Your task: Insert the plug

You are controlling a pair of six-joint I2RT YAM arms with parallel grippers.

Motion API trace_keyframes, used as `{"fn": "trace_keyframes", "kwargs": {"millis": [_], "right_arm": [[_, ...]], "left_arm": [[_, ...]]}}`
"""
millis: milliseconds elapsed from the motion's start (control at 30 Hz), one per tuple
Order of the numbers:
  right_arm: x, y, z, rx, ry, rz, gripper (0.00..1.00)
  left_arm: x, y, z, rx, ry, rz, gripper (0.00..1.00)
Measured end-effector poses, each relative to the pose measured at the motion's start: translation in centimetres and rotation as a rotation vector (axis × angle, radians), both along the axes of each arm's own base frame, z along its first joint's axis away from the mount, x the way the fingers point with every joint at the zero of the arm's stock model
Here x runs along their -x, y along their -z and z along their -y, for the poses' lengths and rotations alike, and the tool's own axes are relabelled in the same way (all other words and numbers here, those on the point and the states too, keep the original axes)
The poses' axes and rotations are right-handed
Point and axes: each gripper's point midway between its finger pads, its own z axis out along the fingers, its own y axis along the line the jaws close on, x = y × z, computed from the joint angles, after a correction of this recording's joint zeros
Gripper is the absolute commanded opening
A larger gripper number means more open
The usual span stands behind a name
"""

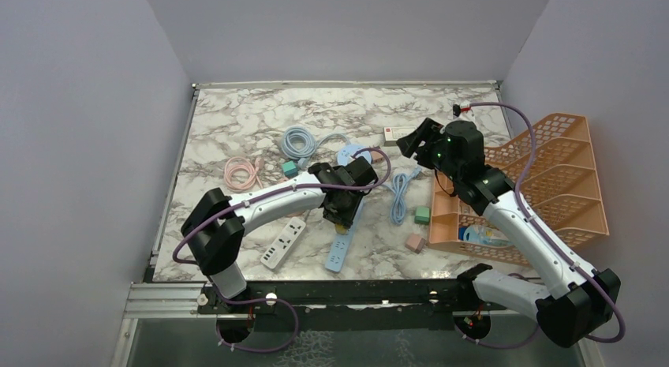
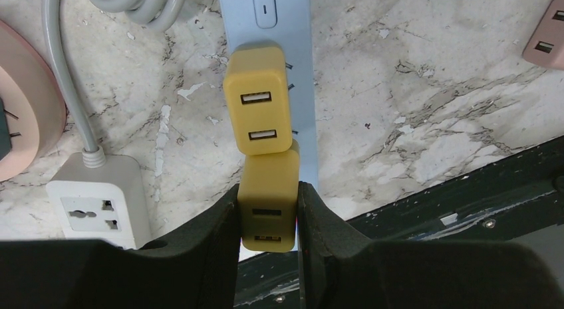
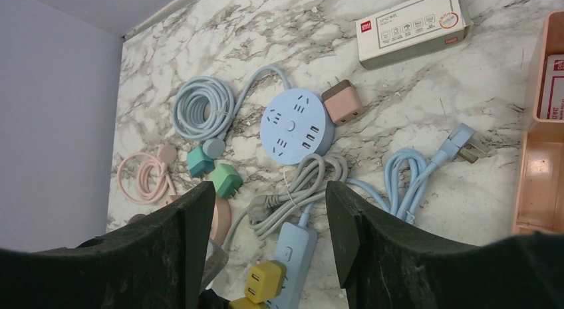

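My left gripper (image 2: 268, 197) is shut on a yellow two-port plug adapter (image 2: 268, 189) and holds it over the middle of the light blue power strip (image 2: 266, 23). A second yellow adapter (image 2: 259, 109) sits on that strip just beyond the held one, touching it. In the top view the left gripper (image 1: 343, 207) is low over the blue strip (image 1: 338, 255). My right gripper (image 1: 412, 138) is raised over the table's back right, open and empty (image 3: 269, 196). Its view shows the strip (image 3: 292, 256) and the seated yellow adapter (image 3: 264, 280).
A white power strip (image 2: 100, 206) lies left of the blue one (image 1: 282, 242). A round blue socket (image 3: 296, 126), grey and blue cables (image 3: 412, 169), green adapters (image 3: 226, 179), a pink cable (image 1: 243, 174) and a white box (image 3: 412, 26) lie behind. An orange rack (image 1: 552, 185) stands right.
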Motion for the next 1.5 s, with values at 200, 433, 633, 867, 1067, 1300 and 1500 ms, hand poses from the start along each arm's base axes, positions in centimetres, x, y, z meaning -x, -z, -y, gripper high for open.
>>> {"fn": "trace_keyframes", "kwargs": {"millis": [200, 433, 633, 867, 1067, 1300, 1500], "right_arm": [[0.0, 0.0, 0.0, -0.001, 0.000, 0.001, 0.62], [0.0, 0.0, 0.0, 0.000, 0.000, 0.000, 0.62], [0.0, 0.3, 0.0, 0.001, 0.000, -0.005, 0.62], [0.1, 0.4, 0.0, 0.002, 0.000, -0.006, 0.62], [0.1, 0.6, 0.0, 0.004, 0.000, -0.010, 0.62], [0.1, 0.7, 0.1, 0.005, 0.000, -0.014, 0.62], [0.1, 0.8, 0.1, 0.006, 0.000, -0.015, 0.62]], "left_arm": [[0.0, 0.4, -0.1, -0.011, -0.003, -0.004, 0.00], [0.1, 0.8, -0.4, -0.025, -0.023, -0.009, 0.00], [0.1, 0.9, -0.3, -0.022, -0.030, -0.010, 0.00], [-0.1, 1.3, 0.0, -0.020, -0.038, -0.013, 0.00], [0.0, 2.1, 0.1, -0.033, -0.041, -0.022, 0.00], [0.0, 2.3, 0.2, -0.030, -0.051, -0.024, 0.00], [0.3, 2.6, 0.4, -0.030, -0.050, -0.023, 0.00]]}}
